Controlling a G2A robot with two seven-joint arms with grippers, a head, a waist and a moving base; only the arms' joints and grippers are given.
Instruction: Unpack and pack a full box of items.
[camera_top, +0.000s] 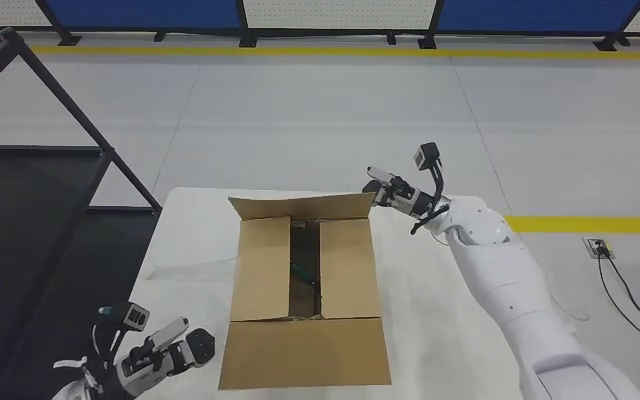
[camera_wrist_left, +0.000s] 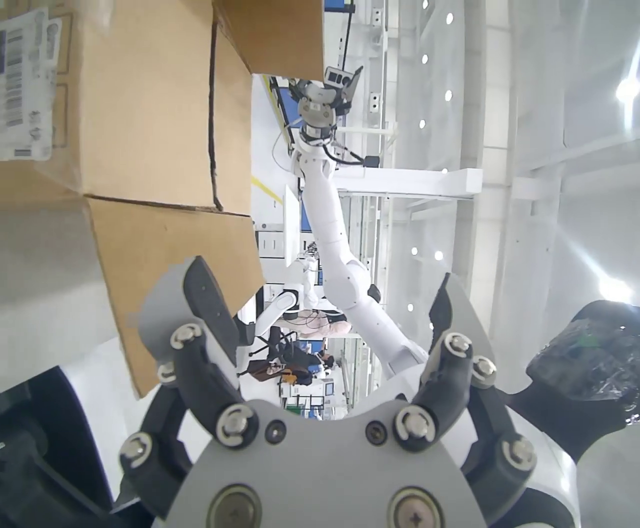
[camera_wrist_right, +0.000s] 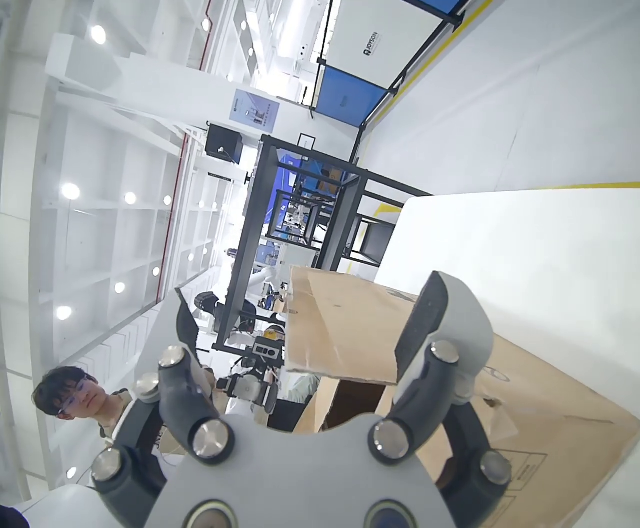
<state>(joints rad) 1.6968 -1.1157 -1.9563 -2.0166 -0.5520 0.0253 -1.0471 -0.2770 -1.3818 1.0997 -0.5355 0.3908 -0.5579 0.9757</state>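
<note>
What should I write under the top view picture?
Cardboard box, flaps parted, on a white table, with the left arm and right arm at opposite corners, jaws open.

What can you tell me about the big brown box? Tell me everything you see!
The box is plain brown cardboard, upright on the white table. Its two side flaps fold inward, leaving a dark middle gap where something green peeks out. The far and near flaps are opened outward. A white label sits on one side. The open right gripper is at the far flap's corner; touching or not, I cannot tell.
</note>
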